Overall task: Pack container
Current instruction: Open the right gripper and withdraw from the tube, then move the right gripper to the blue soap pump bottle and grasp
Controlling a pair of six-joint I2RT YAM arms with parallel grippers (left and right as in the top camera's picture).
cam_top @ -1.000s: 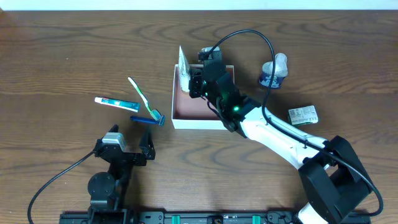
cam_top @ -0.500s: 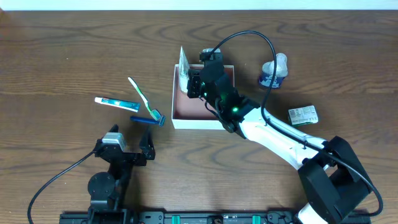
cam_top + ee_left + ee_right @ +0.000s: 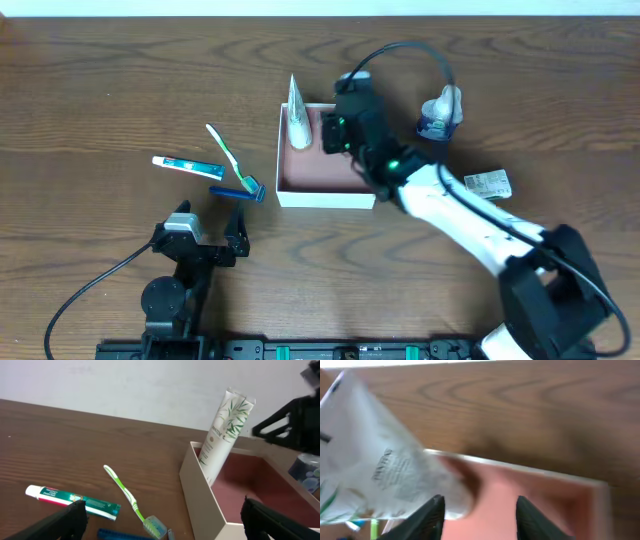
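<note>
Presently the container (image 3: 320, 198) sits at the middle of the table (image 3: 100, 80), a square shallow box with white walls and a reddish-brown floor. A white tube (image 3: 297, 125) with green leaf print stands inside it at the far-left corner, base on the floor and leaning against the left wall, its flat end rising above the rim.

The right gripper (image 3: 335, 130) hangs over the far half of the container, just right of the tube. The wrist view is blurred, but its fingers (image 3: 435, 512) stand apart with only the box floor between them and nothing held.

The left gripper (image 3: 210, 222) rests near the front edge, left of the container and well apart from it, jaws spread wide and empty.

On the table left of the box lie a green-and-white toothbrush (image 3: 228, 155), a toothpaste tube (image 3: 187, 165) further left, and a blue razor (image 3: 238, 191) nearest the box. To the right, a small blue-and-white bottle (image 3: 440, 112) stands at the far side, and a green-and-white packet (image 3: 487, 184) lies nearer.
</note>
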